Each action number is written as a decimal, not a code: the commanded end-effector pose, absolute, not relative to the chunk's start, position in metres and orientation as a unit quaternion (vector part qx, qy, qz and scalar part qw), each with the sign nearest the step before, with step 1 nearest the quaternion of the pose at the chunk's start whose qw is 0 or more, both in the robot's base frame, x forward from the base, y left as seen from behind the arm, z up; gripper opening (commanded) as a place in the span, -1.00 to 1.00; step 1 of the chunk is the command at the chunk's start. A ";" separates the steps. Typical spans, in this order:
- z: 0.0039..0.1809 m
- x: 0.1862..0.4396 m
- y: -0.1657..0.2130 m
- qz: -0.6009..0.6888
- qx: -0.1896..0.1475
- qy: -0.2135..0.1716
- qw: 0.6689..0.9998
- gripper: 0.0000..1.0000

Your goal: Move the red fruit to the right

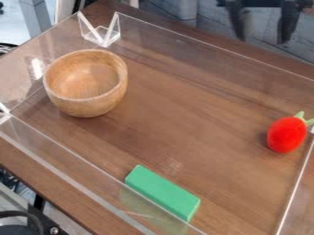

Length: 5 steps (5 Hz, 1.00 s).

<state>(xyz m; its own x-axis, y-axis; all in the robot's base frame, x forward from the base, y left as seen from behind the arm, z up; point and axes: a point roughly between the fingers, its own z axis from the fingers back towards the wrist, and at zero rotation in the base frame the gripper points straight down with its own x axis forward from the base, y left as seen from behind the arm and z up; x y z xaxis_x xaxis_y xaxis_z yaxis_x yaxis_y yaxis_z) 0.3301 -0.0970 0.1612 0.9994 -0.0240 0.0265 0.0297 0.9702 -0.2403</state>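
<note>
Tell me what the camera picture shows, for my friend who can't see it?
A small bright red toy fruit with a green leafy top lies at the right edge of a clear-walled wooden tray. A round wooden bowl sits at the left, and a flat green rectangular block lies near the front. The robot's dark end effector hangs empty at the top right.

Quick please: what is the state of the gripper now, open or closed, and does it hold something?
Gripper: open, fingers apart, holding nothing; it sits at the top edge of the view, far from the red fruit.
</note>
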 end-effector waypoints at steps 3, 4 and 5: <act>0.142 0.350 -0.101 0.015 -0.122 -0.034 0.992 1.00; 0.146 0.344 -0.099 0.019 -0.121 -0.032 0.992 1.00; 0.131 0.342 -0.099 0.030 -0.120 -0.031 0.992 1.00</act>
<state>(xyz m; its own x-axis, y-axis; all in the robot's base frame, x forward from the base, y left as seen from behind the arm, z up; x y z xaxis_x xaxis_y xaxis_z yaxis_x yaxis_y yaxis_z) 0.3397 -0.0978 0.1052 0.9973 0.0701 -0.0219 -0.0732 0.9722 -0.2224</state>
